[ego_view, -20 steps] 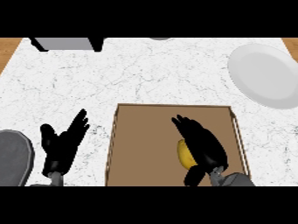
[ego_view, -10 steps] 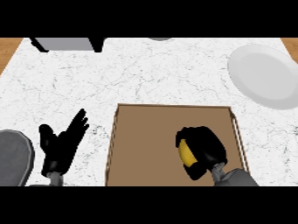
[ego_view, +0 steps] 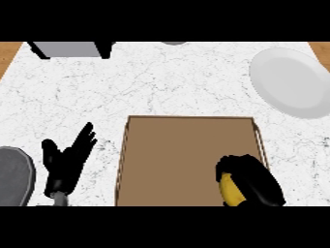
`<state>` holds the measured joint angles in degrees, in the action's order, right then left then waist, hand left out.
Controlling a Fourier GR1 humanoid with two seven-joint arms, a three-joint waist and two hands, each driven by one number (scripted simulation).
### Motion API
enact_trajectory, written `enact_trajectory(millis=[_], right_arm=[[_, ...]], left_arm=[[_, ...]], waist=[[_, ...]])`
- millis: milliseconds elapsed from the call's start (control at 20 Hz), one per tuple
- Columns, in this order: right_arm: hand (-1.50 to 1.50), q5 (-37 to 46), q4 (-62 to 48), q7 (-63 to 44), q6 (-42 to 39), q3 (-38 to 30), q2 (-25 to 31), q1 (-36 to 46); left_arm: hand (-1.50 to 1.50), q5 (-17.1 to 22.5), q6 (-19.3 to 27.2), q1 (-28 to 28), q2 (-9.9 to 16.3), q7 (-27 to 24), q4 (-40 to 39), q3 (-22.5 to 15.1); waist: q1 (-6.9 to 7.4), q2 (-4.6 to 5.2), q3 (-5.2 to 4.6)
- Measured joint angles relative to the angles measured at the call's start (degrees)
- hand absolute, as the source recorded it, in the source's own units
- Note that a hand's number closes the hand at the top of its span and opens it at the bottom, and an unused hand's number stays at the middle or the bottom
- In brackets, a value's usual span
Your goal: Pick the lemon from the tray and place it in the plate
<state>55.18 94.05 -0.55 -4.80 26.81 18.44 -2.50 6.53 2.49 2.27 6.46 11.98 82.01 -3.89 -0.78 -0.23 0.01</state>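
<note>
A yellow lemon (ego_view: 230, 190) lies at the near right of the brown tray (ego_view: 182, 150). My right hand (ego_view: 257, 180) is curled over it, fingers wrapped round its top and right side, so only its left part shows. The white plate (ego_view: 293, 81) sits at the far right of the marble counter, well away from the hand. My left hand (ego_view: 66, 162) rests open, fingers up, to the left of the tray.
A grey round plate (ego_view: 4, 176) lies at the near left edge, beside my left hand. A grey box-like object (ego_view: 66, 49) stands at the far left. Wooden counter edges show at both far corners.
My right hand's fingers have curled down round the lemon and the hand has drawn back toward the near edge. The left hand has not moved.
</note>
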Motion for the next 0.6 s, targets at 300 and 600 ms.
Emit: enact_trajectory(millis=[300,600], right_arm=[[1.5,-9.6,10.8,14.2,9.6,-6.8,5.3,-9.5],[1.5,-23.9,16.0,19.7,12.0,-17.8,5.8,-14.6]], left_arm=[[0.0,-0.4,1.0,0.1,-0.3,0.5,0.7,0.3],[0.0,-0.8,1.3,-0.7,-0.8,0.3,0.1,0.2]], waist=[[-0.89,-0.11,0.06],[-0.42,0.05,0.03]])
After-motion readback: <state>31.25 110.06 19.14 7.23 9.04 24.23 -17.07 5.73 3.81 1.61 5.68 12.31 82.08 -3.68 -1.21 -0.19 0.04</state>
